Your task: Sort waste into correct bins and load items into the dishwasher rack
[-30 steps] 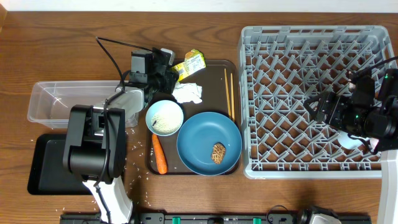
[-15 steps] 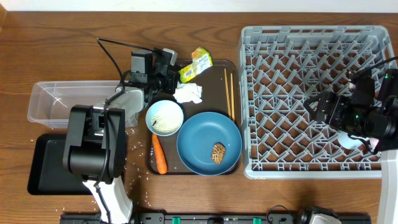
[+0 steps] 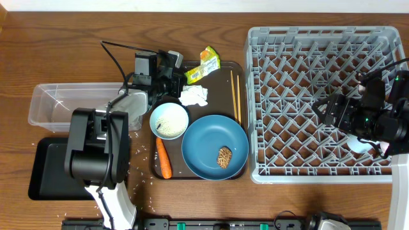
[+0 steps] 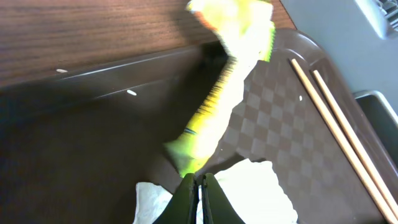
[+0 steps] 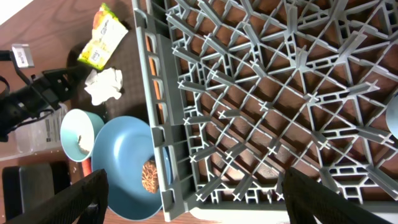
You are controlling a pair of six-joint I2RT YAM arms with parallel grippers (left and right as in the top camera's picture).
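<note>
The left gripper (image 4: 199, 190) is clenched, its two dark fingertips pressed together just short of the near end of the green-yellow snack wrapper (image 3: 203, 65). This glossy, crinkled strip has its long axis running diagonally from the pincer up and away over the back rim of the dark brown serving tray (image 3: 220, 96). The left wrist view shows the tray's checkered embossing and the wrapper blurred. The overhead view shows the tray only as a flat brown surface. Just below the wrapper sits crumpled white paper (image 3: 193, 96). Two thin wooden chopsticks (image 3: 235, 96) lie parallel along the tray's right side, pointing front to back. A smooth round blue plate (image 3: 208, 144) carries a small brown food piece (image 3: 225, 157). Beside it are a light blue bowl (image 3: 169, 120) of white rice and a tapered orange carrot (image 3: 164, 158). The right gripper (image 5: 193, 193) hangs released, fingers wide apart, over the grey lattice dishwasher rack (image 3: 307, 64).
</note>
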